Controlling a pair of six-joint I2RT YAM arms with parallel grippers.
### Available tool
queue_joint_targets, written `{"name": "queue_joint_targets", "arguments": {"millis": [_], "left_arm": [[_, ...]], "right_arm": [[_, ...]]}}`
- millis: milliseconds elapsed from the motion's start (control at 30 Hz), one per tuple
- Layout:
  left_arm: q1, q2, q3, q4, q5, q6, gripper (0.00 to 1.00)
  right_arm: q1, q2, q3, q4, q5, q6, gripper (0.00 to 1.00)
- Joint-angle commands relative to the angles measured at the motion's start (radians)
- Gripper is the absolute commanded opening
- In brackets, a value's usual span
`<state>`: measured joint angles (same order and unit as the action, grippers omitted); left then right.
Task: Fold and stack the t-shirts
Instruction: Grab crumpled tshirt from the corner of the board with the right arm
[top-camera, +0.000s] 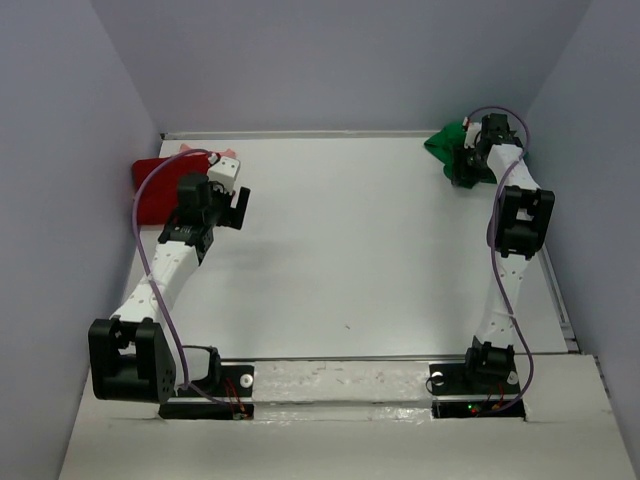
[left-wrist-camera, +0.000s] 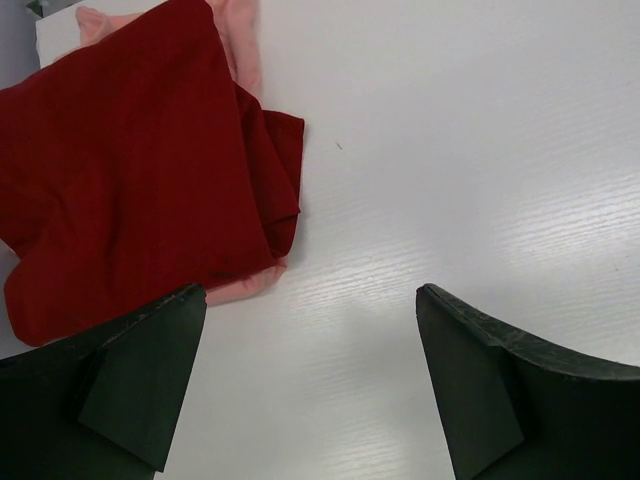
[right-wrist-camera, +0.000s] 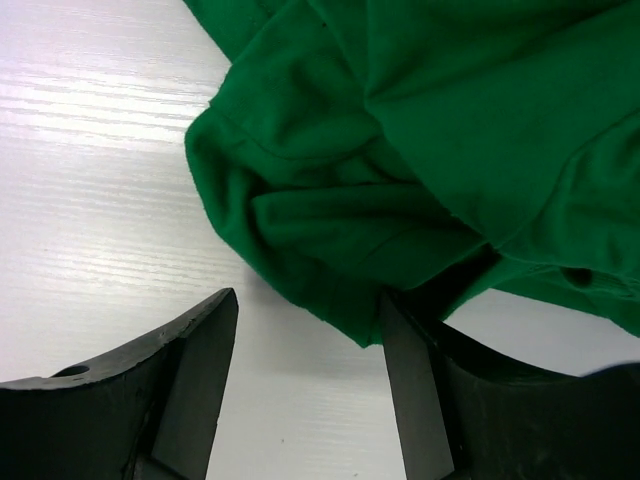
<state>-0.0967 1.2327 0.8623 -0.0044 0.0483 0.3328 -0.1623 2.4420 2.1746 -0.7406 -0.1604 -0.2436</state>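
Note:
The dark red t-shirt (top-camera: 153, 188) lies folded at the table's far left on top of the pale pink t-shirt (top-camera: 231, 157), which shows only at its edges. In the left wrist view the red shirt (left-wrist-camera: 130, 180) fills the upper left, with pink cloth (left-wrist-camera: 243, 285) peeking out below it. My left gripper (top-camera: 238, 205) (left-wrist-camera: 310, 292) hangs wide open over bare table just right of that pile. The green t-shirt (top-camera: 443, 141) (right-wrist-camera: 450, 130) is bunched at the far right corner. My right gripper (top-camera: 470, 162) (right-wrist-camera: 308, 300) stands open at its near edge, and a fold lies beneath the right finger.
The white table (top-camera: 350, 260) is boxed in by grey walls at the back and on both sides. Its back edge runs just behind both piles. A raised white ledge (top-camera: 330, 380) crosses the front between the two arm bases.

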Motion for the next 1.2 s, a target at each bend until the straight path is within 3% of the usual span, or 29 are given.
{"name": "queue_joint_targets", "arguments": {"millis": [0, 100, 200, 233, 267, 367, 600, 700, 833, 1033, 1167], "left_arm": [[-0.003, -0.025, 0.009, 0.012, 0.007, 0.006, 0.99], [-0.005, -0.029, 0.003, 0.012, 0.01, 0.008, 0.99], [-0.005, -0.042, -0.006, 0.011, 0.009, 0.009, 0.99], [-0.005, -0.047, -0.009, 0.009, 0.012, 0.011, 0.99], [-0.003, -0.058, -0.012, 0.009, 0.01, 0.014, 0.99], [-0.003, -0.07, -0.025, 0.009, 0.016, 0.018, 0.99], [-0.003, -0.081, -0.02, 0.006, 0.01, 0.022, 0.99], [-0.003, -0.079, -0.013, 0.006, 0.004, 0.026, 0.99], [0.0, -0.049, -0.04, 0.041, -0.037, 0.049, 0.99], [0.009, -0.065, -0.043, 0.047, -0.038, 0.055, 0.99], [0.009, -0.079, -0.026, 0.027, -0.034, 0.048, 0.99]], "right_arm": [[0.001, -0.017, 0.022, 0.052, 0.047, -0.017, 0.64], [0.001, -0.015, 0.014, 0.055, 0.065, -0.019, 0.62], [0.001, -0.024, 0.008, 0.055, 0.067, -0.01, 0.53], [0.001, -0.029, 0.004, 0.055, 0.061, -0.003, 0.47], [0.001, -0.035, -0.004, 0.053, 0.049, -0.002, 0.22], [0.001, -0.049, -0.009, 0.047, 0.041, 0.006, 0.0], [0.001, -0.106, -0.042, 0.021, -0.022, -0.006, 0.0], [0.01, -0.117, 0.046, -0.109, -0.12, -0.013, 0.0], [0.11, -0.156, 0.134, -0.288, -0.211, -0.097, 0.0], [0.305, -0.415, 0.06, -0.373, -0.284, -0.174, 0.0], [0.316, -0.509, 0.196, -0.488, -0.44, -0.18, 0.0]]}}
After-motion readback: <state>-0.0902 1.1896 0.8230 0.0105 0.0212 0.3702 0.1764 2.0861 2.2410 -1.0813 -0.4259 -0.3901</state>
